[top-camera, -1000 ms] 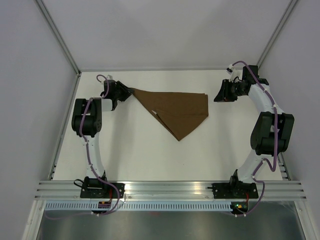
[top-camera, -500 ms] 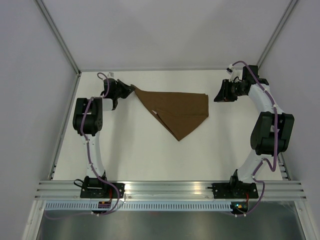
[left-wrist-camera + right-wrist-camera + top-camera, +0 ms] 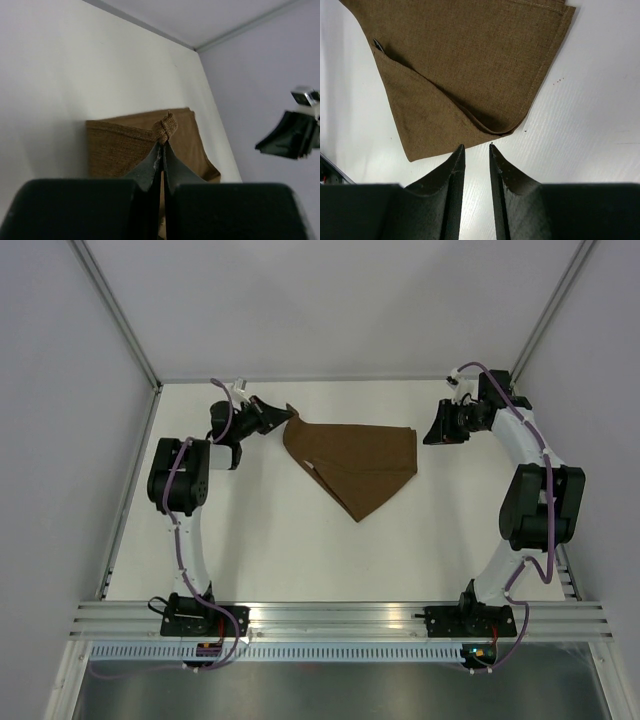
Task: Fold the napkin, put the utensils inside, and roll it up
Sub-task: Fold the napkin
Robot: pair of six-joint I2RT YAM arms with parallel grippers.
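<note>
the napkin [image 3: 355,462] lies on the far half of the white bench [image 3: 270,550], between the two arms. it is folded over itself into a rough triangle, with its long edge toward the back wall and its point toward the arms' bases. a loose flap crosses the lower layer on a slant, plain in the right wrist view, where the brown weave fills the upper part of the frame.

the left tool [image 3: 284,418] is clamped tight on the napkin's left corner. in the left wrist view its two dark fingers [image 3: 150,165] press together with no gap, and a small crumpled tuft of brown cloth sticks out just past their tips. that corner stands lifted off the bench, while the rest of the cloth lies flat behind it.

the right tool [image 3: 428,435] sits at the napkin's right side, just beside the far right corner. its jaws stand partly apart, with a narrow slot between them showing only bare bench. the tips point at the cloth's folded edge, very near it, and grip nothing.
</note>
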